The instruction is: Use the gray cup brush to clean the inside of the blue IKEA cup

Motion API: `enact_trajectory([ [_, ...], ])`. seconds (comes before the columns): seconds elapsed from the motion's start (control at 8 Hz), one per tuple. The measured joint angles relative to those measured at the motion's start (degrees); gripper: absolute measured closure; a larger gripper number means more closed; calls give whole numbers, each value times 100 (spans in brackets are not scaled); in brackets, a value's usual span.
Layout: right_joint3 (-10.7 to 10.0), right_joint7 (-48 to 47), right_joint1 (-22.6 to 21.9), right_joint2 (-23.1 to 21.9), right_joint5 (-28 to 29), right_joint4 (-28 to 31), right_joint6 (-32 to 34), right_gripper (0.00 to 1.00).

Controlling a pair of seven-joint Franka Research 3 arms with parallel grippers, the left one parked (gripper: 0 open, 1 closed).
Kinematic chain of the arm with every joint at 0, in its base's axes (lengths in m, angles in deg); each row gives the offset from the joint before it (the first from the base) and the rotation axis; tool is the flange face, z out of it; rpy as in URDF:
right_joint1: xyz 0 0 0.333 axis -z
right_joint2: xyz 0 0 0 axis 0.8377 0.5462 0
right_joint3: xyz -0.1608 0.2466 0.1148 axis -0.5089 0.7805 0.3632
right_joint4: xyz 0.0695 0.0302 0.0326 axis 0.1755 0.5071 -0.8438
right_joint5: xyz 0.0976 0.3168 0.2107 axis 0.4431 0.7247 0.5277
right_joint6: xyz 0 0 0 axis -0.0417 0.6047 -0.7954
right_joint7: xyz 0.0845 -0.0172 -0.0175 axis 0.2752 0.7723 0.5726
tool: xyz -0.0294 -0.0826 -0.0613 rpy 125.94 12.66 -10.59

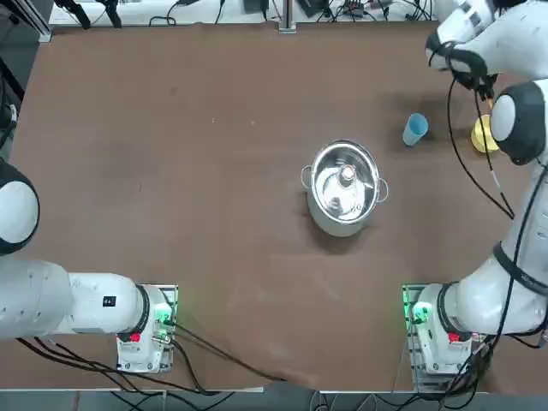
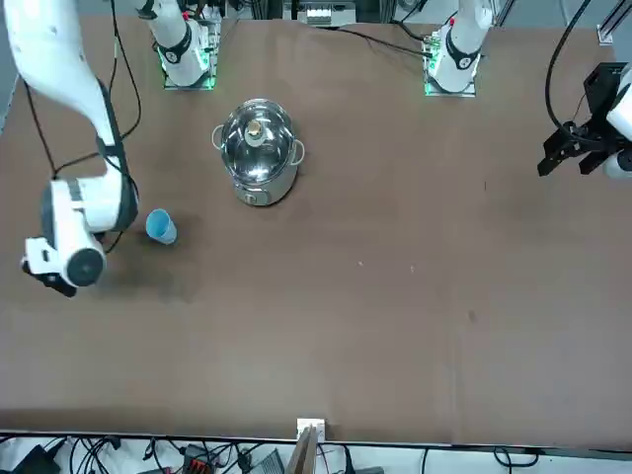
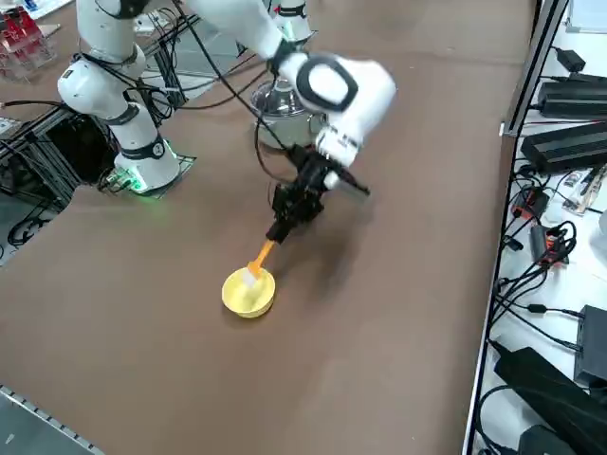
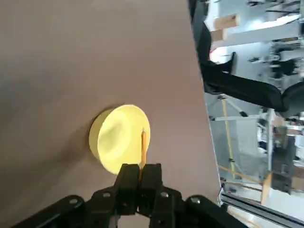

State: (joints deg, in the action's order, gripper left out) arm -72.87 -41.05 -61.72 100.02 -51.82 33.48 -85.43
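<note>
While the right claw (image 3: 282, 226) pinches the orange cup brush (image 3: 260, 256) above the yellow bowl (image 3: 248, 293), the blue cup (image 1: 414, 129) stands at the bowl's nine o'clock on the worktop (image 1: 214, 188).

You are looking at a right arm (image 3: 332, 85) of glossy white rounded shells with dark grey joint bands. Behind the right gripper (image 3: 285, 226), a black block with two black fingers (image 4: 127, 183), loose black cables loop back along the links. The base (image 1: 428, 312) far behind it glows green.
</note>
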Motion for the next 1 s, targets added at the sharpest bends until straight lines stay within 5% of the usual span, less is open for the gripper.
enact_trajectory([
  [0.5,157,696,-179,-829,1098,-162,455,97],
  [1.0,216,1091,-332,-969,3225,-996,1127,97],
])
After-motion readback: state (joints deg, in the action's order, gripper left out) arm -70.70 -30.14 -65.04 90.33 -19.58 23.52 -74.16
